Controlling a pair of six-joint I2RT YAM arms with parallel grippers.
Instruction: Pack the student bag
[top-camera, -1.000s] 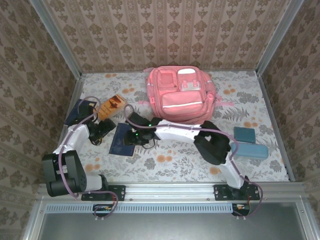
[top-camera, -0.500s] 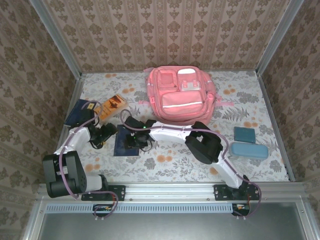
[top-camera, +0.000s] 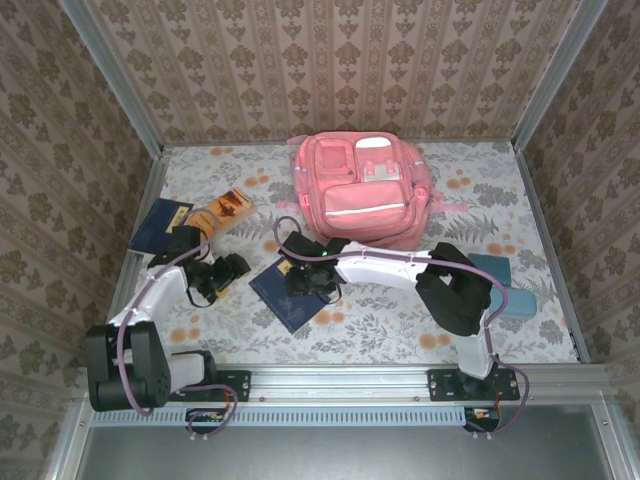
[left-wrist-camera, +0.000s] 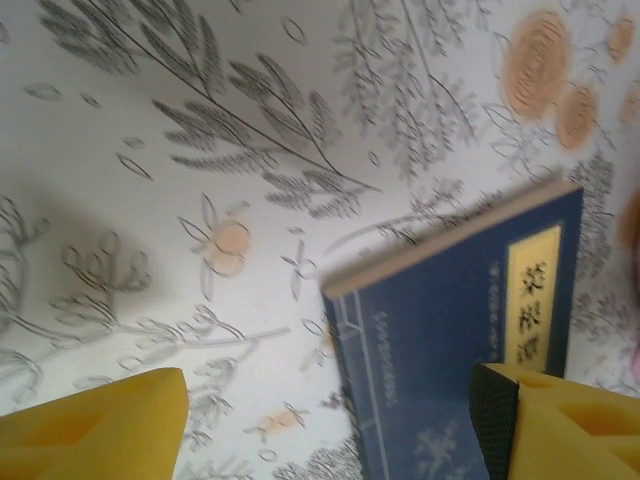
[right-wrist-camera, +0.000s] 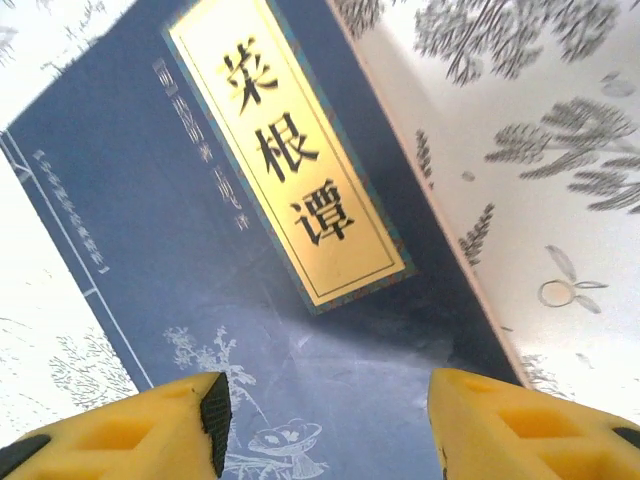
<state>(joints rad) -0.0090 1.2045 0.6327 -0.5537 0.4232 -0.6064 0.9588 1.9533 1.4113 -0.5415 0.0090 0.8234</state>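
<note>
The student bag (top-camera: 362, 195), a large salmon-pink backpack, lies flat at the back of the table. A dark blue book (top-camera: 287, 300) with a gold title label lies in front of it on the flowered cloth. My right gripper (top-camera: 302, 282) hangs open just above that blue book (right-wrist-camera: 200, 250), its yellow fingers (right-wrist-camera: 150, 420) apart over the cover and the gripper (right-wrist-camera: 325, 420) empty. My left gripper (top-camera: 232, 268) stands open to the left of the book, its midpoint (left-wrist-camera: 330, 420) over the cloth beside the book's corner (left-wrist-camera: 450, 330).
A second blue book (top-camera: 160, 225) and an orange book (top-camera: 223, 209) lie at the left edge. Two teal cases (top-camera: 490, 267) (top-camera: 520, 302) sit at the right, partly behind the right arm. Patterned walls close in the table (top-camera: 380, 330) on three sides.
The blue book has slid to the right and turned under my right gripper, whose jaws have widened. My left gripper has shifted slightly right toward the book.
</note>
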